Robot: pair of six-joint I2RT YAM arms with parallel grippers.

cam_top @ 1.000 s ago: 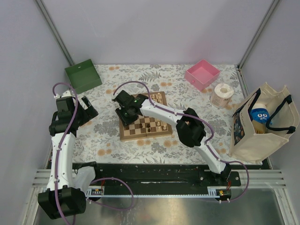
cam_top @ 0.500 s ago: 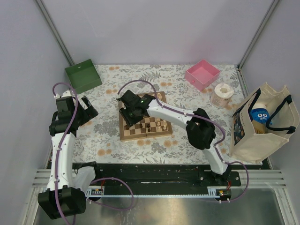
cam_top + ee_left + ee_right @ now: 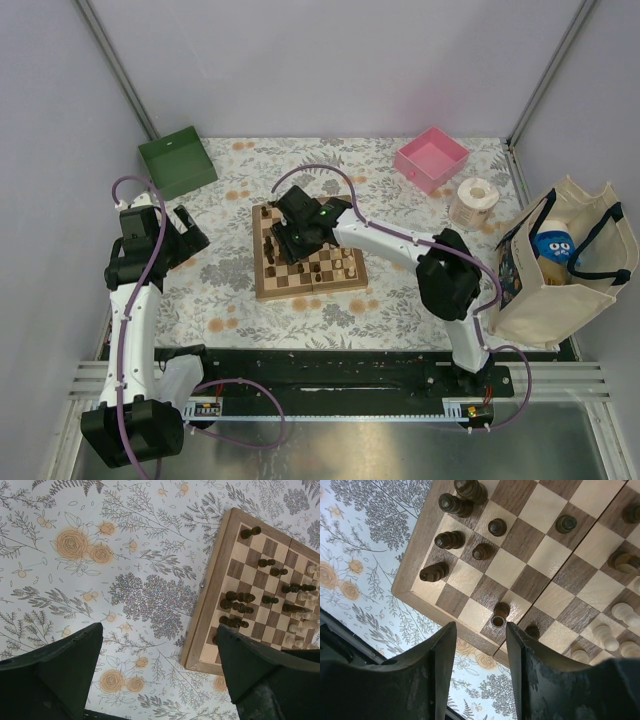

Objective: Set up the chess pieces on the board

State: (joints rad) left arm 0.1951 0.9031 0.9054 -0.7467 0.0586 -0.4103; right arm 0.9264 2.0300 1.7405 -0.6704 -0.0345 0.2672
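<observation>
The wooden chessboard [image 3: 264,288] lies mid-table. My right gripper [image 3: 291,234] hovers over its left half, open and empty. In the right wrist view the board [image 3: 470,614] fills the upper right of the frame, and a dark piece [image 3: 498,614] lies on its side near the edge, just beyond the open right gripper [image 3: 480,647]. Several dark pieces [image 3: 449,540] stand along that corner, and pale pieces [image 3: 623,612] stand at the right. My left gripper [image 3: 186,236] is open and empty over the cloth, left of the board. In its wrist view the left gripper [image 3: 157,675] has the board [image 3: 209,595] on its right.
A green box [image 3: 177,161] stands at the back left and a pink box [image 3: 432,158] at the back right. A paper roll [image 3: 473,203] and a cream tote bag [image 3: 560,262] stand at the right. The table has a floral cloth [image 3: 215,290].
My right arm has swung to the right and farther back, from the board's left edge to over its left half. The left arm has not moved.
</observation>
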